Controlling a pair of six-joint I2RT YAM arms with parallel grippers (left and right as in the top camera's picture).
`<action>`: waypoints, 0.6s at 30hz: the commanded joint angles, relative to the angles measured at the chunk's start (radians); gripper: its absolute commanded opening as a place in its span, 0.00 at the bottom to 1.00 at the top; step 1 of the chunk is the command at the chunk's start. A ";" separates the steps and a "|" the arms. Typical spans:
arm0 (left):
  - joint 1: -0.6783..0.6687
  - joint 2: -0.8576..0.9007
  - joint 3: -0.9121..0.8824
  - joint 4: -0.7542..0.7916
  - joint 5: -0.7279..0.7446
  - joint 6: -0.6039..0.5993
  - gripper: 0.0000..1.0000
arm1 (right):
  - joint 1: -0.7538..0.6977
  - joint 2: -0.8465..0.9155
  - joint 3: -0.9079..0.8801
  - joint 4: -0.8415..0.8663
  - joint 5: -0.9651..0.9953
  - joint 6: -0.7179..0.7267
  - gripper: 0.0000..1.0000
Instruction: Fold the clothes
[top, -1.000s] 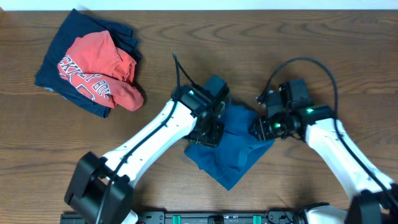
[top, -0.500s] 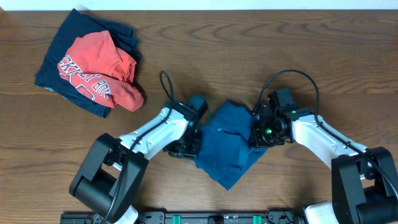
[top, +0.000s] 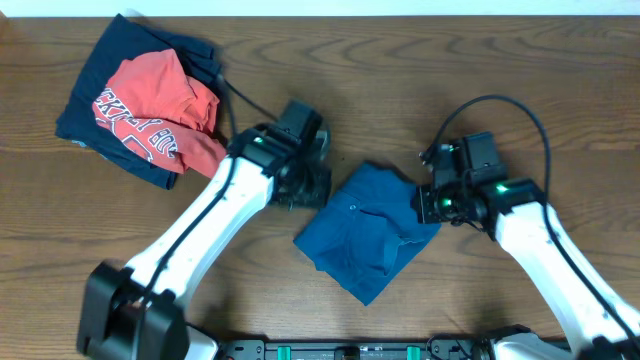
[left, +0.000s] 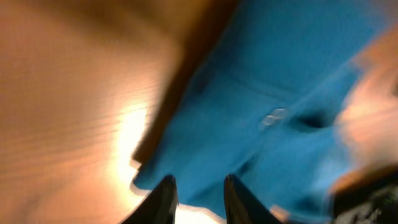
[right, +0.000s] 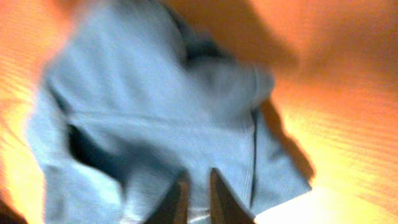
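Note:
The medium-blue T-shirt (top: 365, 235) lies bunched in a rough diamond at the table's middle. My left gripper (top: 308, 188) hovers just off its upper-left edge. In the blurred left wrist view its fingertips (left: 166, 194) stand a little apart, nothing between them, with the blue cloth (left: 280, 81) beyond my left gripper (left: 198, 186). My right gripper (top: 425, 205) hovers above the shirt's right corner. The right wrist view shows my right gripper (right: 198, 186) with jaws nearly together and the blue cloth (right: 155, 112) lying beyond them.
A red tee with white lettering (top: 155, 110) lies crumpled on top of a navy garment (top: 100, 70) at the back left. Bare wooden table (top: 520, 80) surrounds the blue shirt. Cables loop above both wrists.
My left arm swung up and to the left, off the shirt's left side. The right gripper closed and rose slightly.

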 joint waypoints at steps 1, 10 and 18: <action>0.000 -0.002 0.006 0.068 0.028 0.019 0.26 | -0.009 -0.026 0.014 0.008 0.000 0.021 0.04; -0.031 0.187 -0.026 0.286 0.237 0.019 0.19 | -0.008 0.167 -0.072 0.058 -0.006 0.021 0.01; -0.048 0.391 -0.026 0.303 0.100 0.021 0.19 | -0.008 0.393 -0.078 0.064 -0.006 0.022 0.01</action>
